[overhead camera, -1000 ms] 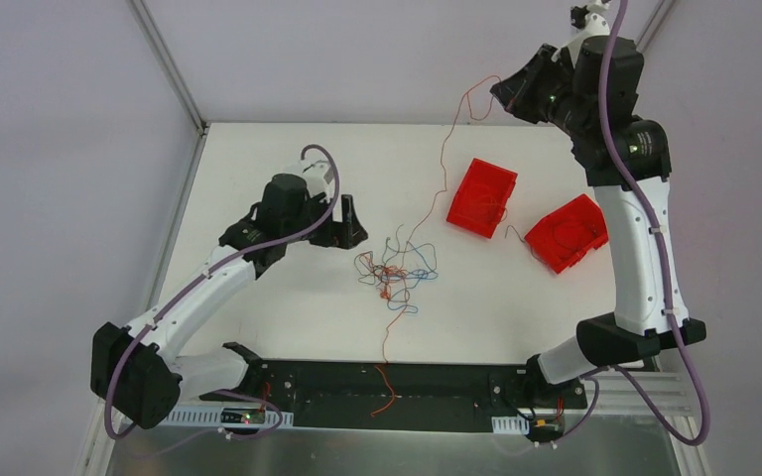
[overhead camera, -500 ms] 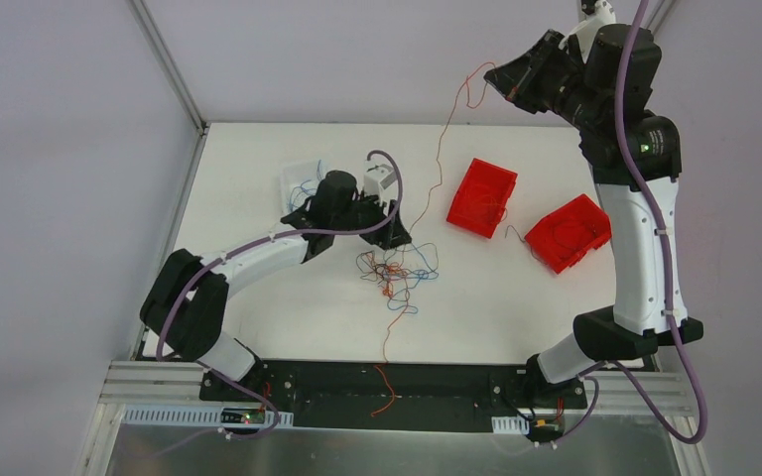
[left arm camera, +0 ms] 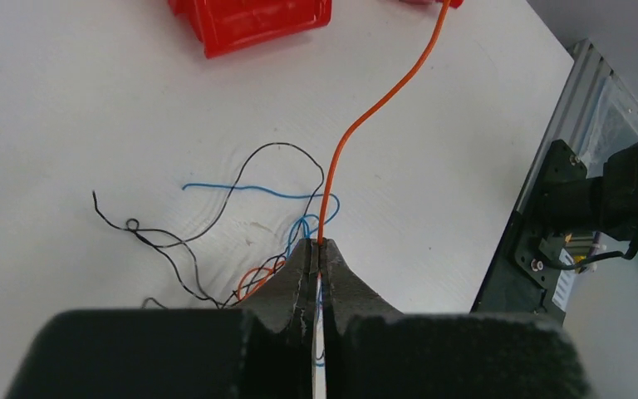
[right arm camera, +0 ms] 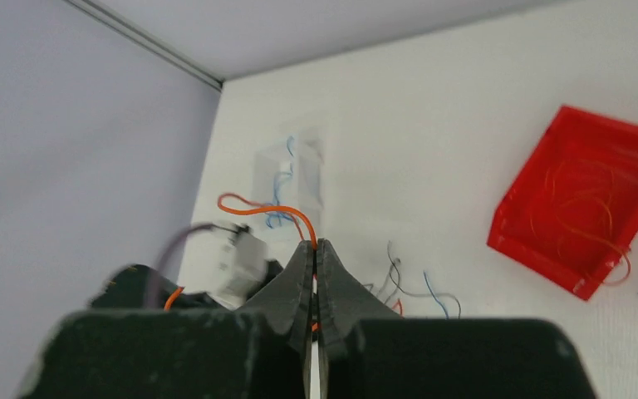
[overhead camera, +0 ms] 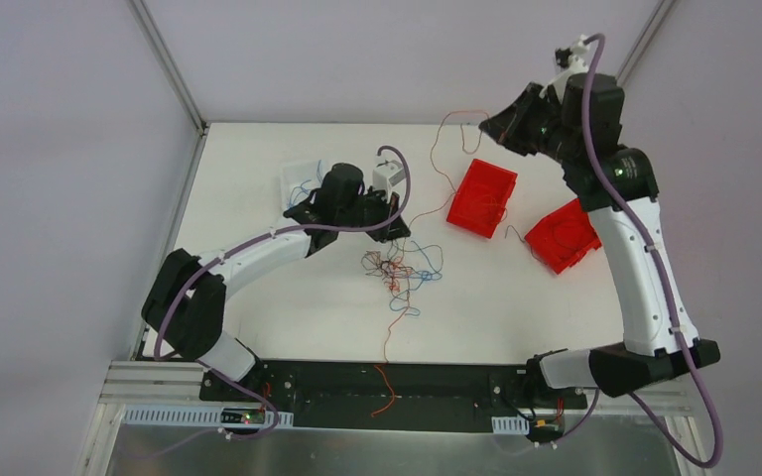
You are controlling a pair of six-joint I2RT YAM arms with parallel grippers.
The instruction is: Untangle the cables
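No legible txt, labels, nos. or signs anywhere.

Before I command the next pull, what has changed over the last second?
The left gripper swung in from the left to the far edge of the tangle and shut on the orange cable. The right gripper, shut on the same cable farther along throughout, rose, then dropped lower, so the cable now sags. The red bins stayed put; the tangle barely shifted.
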